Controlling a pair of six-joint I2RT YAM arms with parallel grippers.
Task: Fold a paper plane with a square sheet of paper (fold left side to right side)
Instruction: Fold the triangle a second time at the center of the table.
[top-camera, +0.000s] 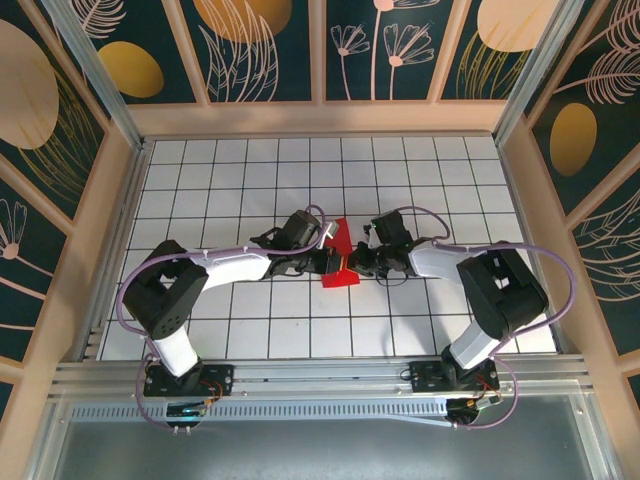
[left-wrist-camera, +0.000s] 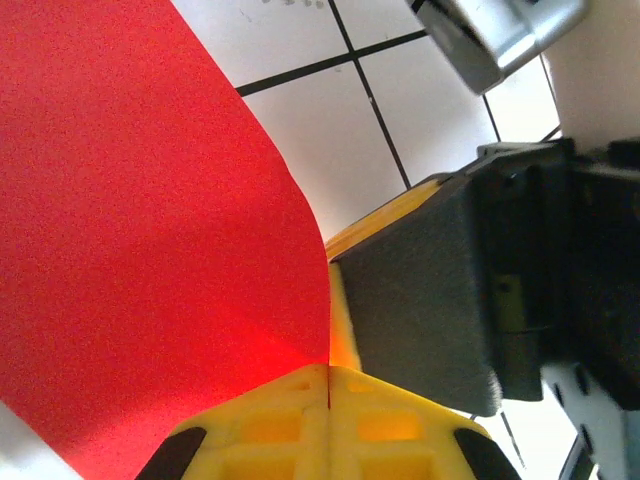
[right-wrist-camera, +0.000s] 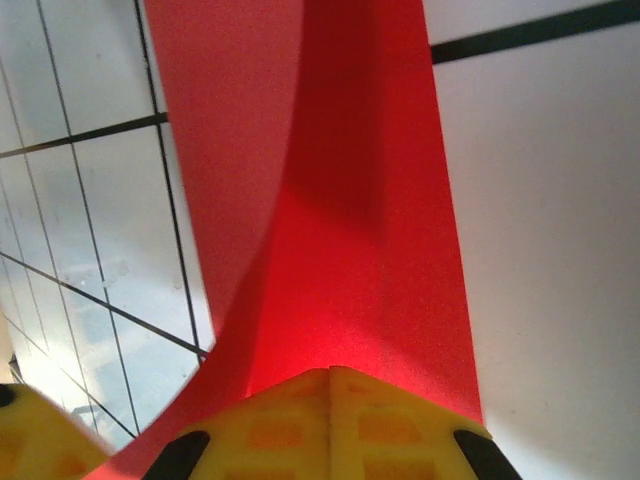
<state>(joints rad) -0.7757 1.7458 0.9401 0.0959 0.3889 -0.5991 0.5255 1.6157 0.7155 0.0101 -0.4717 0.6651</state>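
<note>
The square sheet of paper (top-camera: 339, 279) is bright red, creased and partly lifted off the grid table at mid-table between both arms. My left gripper (top-camera: 335, 262) is shut on its edge; the left wrist view has the red sheet (left-wrist-camera: 150, 250) running into the closed yellow jaws (left-wrist-camera: 328, 368). From the right, my right gripper (top-camera: 353, 266) is shut on the same paper (right-wrist-camera: 350, 230), which rises out of its closed jaws (right-wrist-camera: 330, 371) in a bent strip. The two grippers nearly touch. A paper plane is being folded from this sheet.
White tiles with black grid lines (top-camera: 400, 180) cover the table, fenced by wooden walls (top-camera: 320, 118). A metal rail (top-camera: 320, 375) runs along the near edge at the arm bases. In the left wrist view, the right gripper's black foam pad (left-wrist-camera: 430, 290) sits close beside my left jaws.
</note>
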